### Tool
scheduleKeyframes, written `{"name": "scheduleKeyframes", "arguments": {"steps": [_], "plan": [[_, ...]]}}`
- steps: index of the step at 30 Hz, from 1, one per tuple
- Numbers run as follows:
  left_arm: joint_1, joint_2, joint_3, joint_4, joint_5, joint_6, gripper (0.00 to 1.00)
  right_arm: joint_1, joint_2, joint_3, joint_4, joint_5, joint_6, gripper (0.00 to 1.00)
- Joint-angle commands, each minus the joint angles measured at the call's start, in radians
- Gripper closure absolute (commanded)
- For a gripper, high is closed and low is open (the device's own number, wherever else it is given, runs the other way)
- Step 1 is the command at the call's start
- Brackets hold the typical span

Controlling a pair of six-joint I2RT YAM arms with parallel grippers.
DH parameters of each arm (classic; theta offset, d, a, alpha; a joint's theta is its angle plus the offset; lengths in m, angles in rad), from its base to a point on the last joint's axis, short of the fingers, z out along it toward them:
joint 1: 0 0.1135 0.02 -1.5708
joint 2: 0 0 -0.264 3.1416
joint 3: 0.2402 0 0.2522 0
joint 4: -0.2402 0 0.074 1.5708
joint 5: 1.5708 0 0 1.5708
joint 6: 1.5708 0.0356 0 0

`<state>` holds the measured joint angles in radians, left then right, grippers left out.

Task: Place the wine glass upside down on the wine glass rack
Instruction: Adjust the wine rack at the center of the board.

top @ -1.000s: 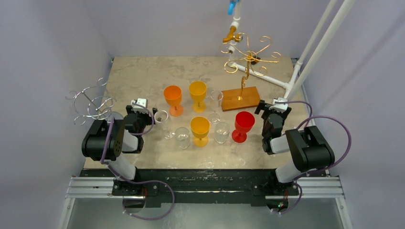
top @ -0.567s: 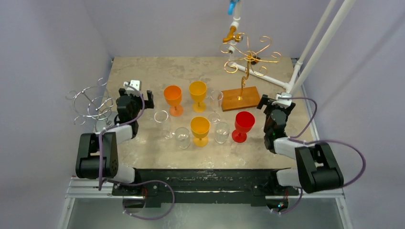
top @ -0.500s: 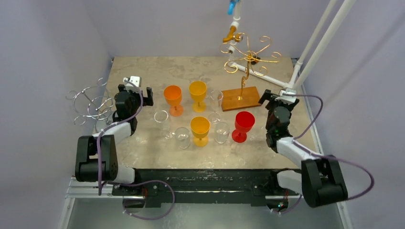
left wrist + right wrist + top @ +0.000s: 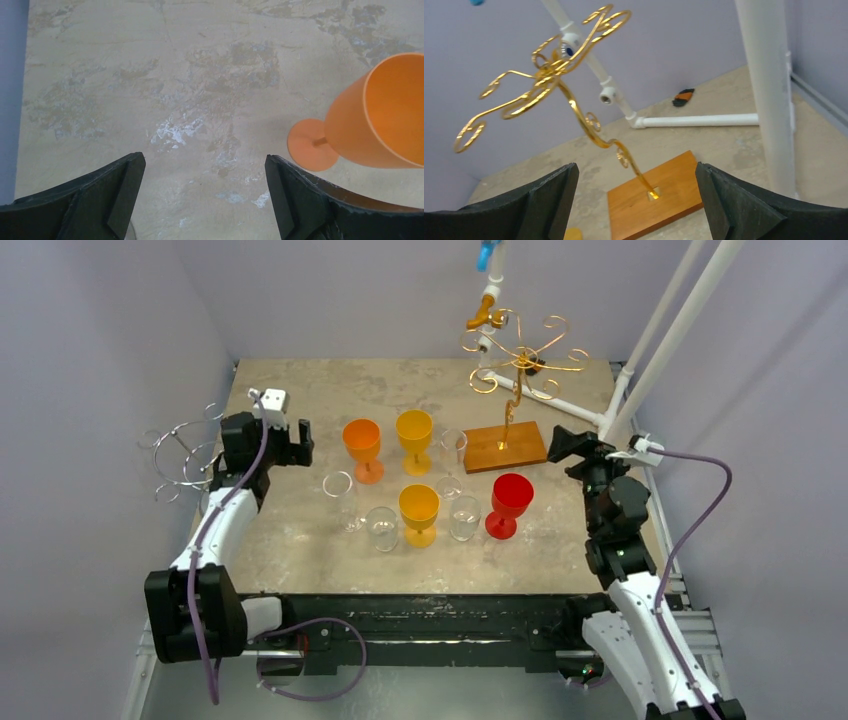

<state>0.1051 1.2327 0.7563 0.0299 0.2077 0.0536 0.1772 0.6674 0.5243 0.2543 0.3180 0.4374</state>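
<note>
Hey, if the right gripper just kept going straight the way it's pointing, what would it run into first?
Probably the gold rack, its stem near the wooden base, which sits centred ahead of the right gripper; depth is unclear.

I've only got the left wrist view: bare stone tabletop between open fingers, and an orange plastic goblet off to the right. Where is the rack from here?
Observer: A gold wire rack on a wooden base stands toward the far right of the table, nearer the right arm.
Operator: Anything hanging on it?
Observer: No, its hooks are bare. The red plastic goblet and the other glasses all stand upright on the table.
Operator: Is the right arm busy?
Observer: The right gripper is open and empty, facing that gold rack.
</note>
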Motion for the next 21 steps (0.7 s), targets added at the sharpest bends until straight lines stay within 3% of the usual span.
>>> {"name": "scheduleKeyframes", "arguments": {"steps": [1,5,13,21], "plan": [[0.006,-0.026,0.135,-0.205,0.03,0.03,0.0,0.002,-0.014,0.133,-0.216,-0.213,0.07,0.01],[0.006,-0.018,0.215,-0.292,0.0,0.037,0.0,0.009,0.072,0.296,-0.453,-0.199,-0.001,0.01],[0.006,-0.006,0.395,-0.439,0.035,-0.009,0.01,0.039,0.07,0.443,-0.642,-0.14,-0.107,0.01],[0.007,0.028,0.515,-0.541,0.148,-0.027,0.01,0.062,0.219,0.72,-0.785,-0.106,-0.103,0.05]]}}
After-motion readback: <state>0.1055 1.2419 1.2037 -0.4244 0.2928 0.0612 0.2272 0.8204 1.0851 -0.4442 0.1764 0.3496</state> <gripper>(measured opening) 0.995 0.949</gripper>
